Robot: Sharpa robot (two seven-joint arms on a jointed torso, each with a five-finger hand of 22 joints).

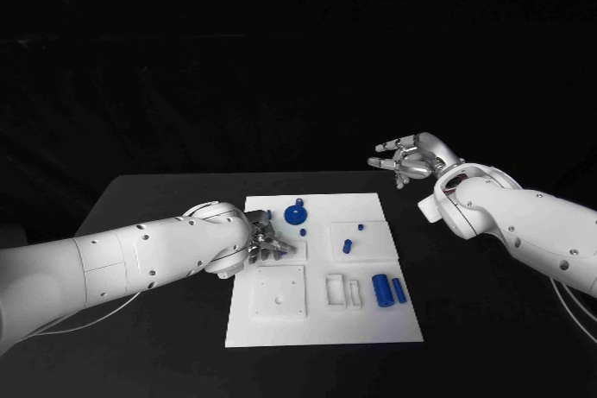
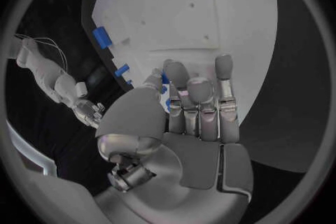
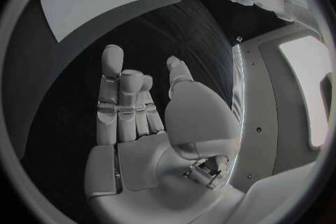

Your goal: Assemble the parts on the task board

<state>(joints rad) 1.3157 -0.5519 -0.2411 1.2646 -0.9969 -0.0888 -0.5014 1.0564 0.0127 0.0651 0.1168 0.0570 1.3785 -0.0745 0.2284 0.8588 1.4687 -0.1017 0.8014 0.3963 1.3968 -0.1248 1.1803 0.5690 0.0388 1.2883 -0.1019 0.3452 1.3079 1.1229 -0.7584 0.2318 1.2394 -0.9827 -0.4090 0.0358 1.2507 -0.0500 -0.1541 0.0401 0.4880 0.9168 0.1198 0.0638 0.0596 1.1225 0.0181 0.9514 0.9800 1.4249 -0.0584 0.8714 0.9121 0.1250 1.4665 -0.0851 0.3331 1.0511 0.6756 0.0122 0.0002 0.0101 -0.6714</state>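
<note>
The black surface (image 1: 162,208) spreads wide, and the white task board (image 1: 321,325) lies flat in the middle of it, long side running away from the robot. On the board sit raised white blocks: a square one (image 1: 279,292) on the near left, another (image 1: 362,240) further back on the right.

The left robot hand (image 1: 264,243) is down at the board's left edge, over the far left part of it. From the wrist its fingers (image 2: 199,95) lie close together and bent toward the thumb, pointing down at the board; I cannot tell whether they have hold of anything. The right robot hand (image 1: 408,159) is raised off to the right, well apart from the board, fingers (image 3: 115,95) loosely extended, thumb apart, holding nothing.

Of the blue parts, the round wheel-like piece (image 1: 296,214) stands near the far left of the board, just beside the left robot hand. Two blue cylinders (image 1: 388,290) lie side by side near the right edge. A few small blue pegs (image 1: 348,243) stand on the far right block.
</note>
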